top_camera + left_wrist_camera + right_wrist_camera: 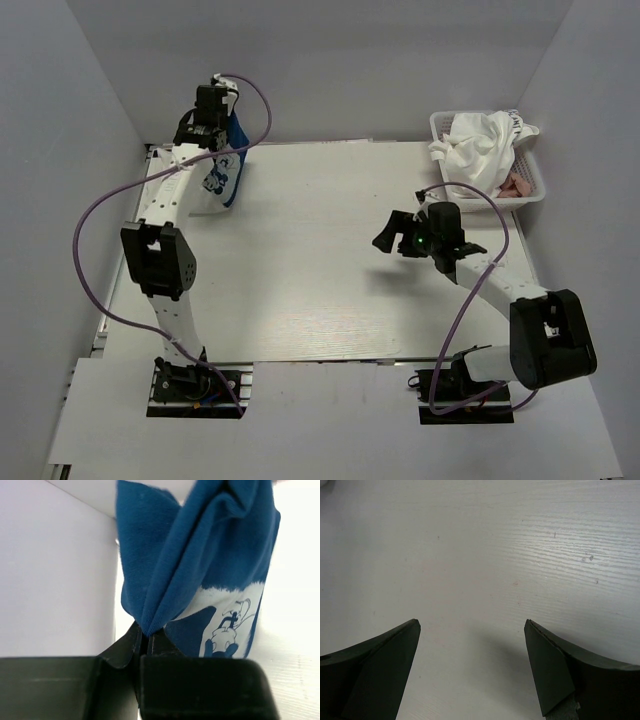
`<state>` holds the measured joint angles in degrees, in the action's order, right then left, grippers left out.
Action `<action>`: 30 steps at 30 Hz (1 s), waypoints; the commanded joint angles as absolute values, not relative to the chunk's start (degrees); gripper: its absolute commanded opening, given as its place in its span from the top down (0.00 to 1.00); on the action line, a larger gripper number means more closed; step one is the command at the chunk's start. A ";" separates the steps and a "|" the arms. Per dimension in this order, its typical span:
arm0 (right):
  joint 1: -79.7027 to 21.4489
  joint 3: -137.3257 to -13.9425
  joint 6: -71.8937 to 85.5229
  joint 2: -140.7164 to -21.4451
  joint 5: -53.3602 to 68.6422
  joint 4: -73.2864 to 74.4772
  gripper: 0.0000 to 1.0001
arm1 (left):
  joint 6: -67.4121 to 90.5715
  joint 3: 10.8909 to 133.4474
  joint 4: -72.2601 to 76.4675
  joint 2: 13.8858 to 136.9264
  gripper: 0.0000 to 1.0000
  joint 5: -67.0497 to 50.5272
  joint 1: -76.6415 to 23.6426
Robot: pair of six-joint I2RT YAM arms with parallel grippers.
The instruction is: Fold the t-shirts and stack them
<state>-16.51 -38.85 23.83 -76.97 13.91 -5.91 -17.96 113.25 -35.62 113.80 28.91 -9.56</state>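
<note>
My left gripper (222,128) is at the far left of the table, raised, and shut on the navy blue t-shirt (226,168). The shirt hangs bunched from it, its white cartoon print showing. In the left wrist view the blue cloth (200,555) is pinched between my closed fingers (145,645). My right gripper (392,233) is open and empty over bare table right of centre; the right wrist view shows only table between its fingertips (472,625). White t-shirts (480,145) lie heaped in the basket, with a dusty pink one (515,184) under them.
The white mesh basket (535,180) stands at the far right corner of the table (320,300). White walls close in the back and both sides. Purple cables loop off both arms.
</note>
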 commanded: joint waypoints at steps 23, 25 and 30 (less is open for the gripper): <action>-16.43 -40.78 26.72 -77.96 12.22 -4.84 0.10 | -8.88 122.70 -39.99 118.91 1.00 29.88 -4.49; -16.44 -41.40 26.63 -78.75 12.30 -4.66 0.10 | -8.17 123.22 -39.99 119.79 1.00 30.50 -3.69; -16.44 -42.97 27.16 -80.94 12.66 -4.31 0.10 | -4.49 125.33 -41.31 121.99 1.00 30.15 1.14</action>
<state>-16.51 -40.10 26.68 -80.03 12.73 -4.23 -7.84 121.99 -40.99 123.37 29.21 -1.61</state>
